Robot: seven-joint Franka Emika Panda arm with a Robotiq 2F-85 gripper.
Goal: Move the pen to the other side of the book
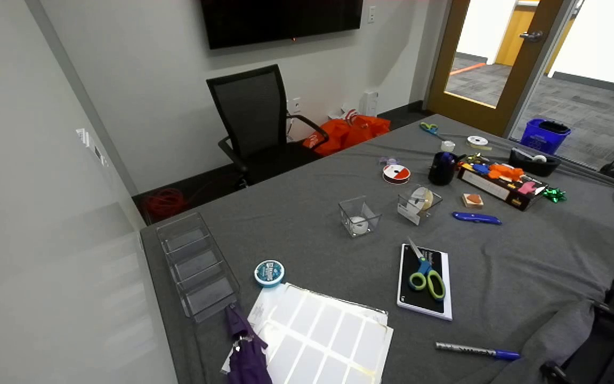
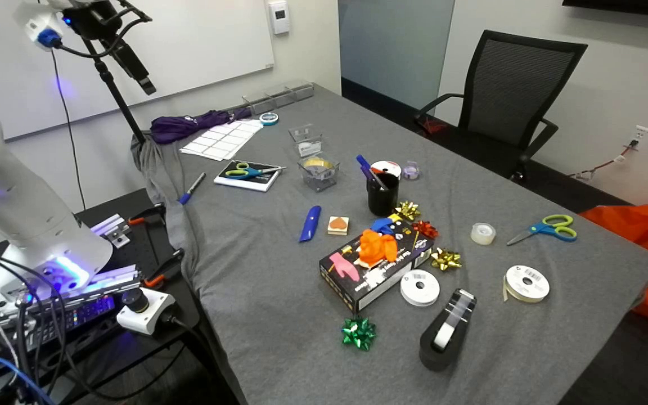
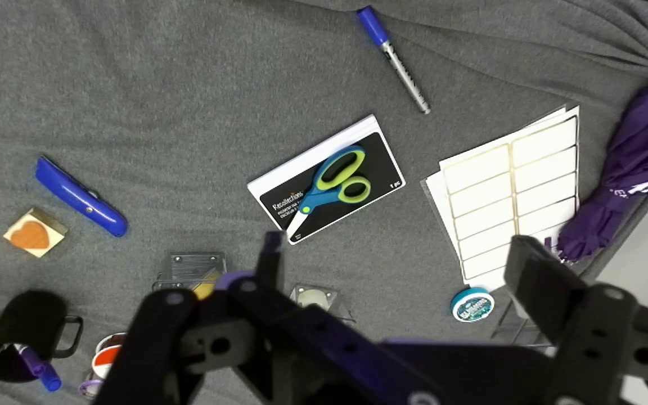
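The pen [image 3: 395, 61], silver-bodied with a blue cap, lies flat on the grey cloth. In an exterior view the pen [image 2: 192, 188] is on the robot-base side of the book, not touching it. The book [image 3: 384, 164] is thin, with a black cover and a white edge; blue-and-green scissors [image 3: 332, 183] rest on top of it. Both exterior views show the book [image 1: 411, 305] lying flat with those scissors. My gripper [image 3: 400, 244] stands open, its jaws wide apart with nothing between them. It hangs high over the table, well clear of pen and book.
Near the book lie a white gridded sheet [image 3: 484, 191], a purple umbrella [image 3: 647, 146], a round teal tin [image 3: 472, 305] and clear tape boxes [image 2: 319, 175]. A blue cutter [image 3: 81, 197], stamp block [image 3: 35, 233], black mug [image 2: 383, 198] and glove box [image 2: 383, 284] stand further off.
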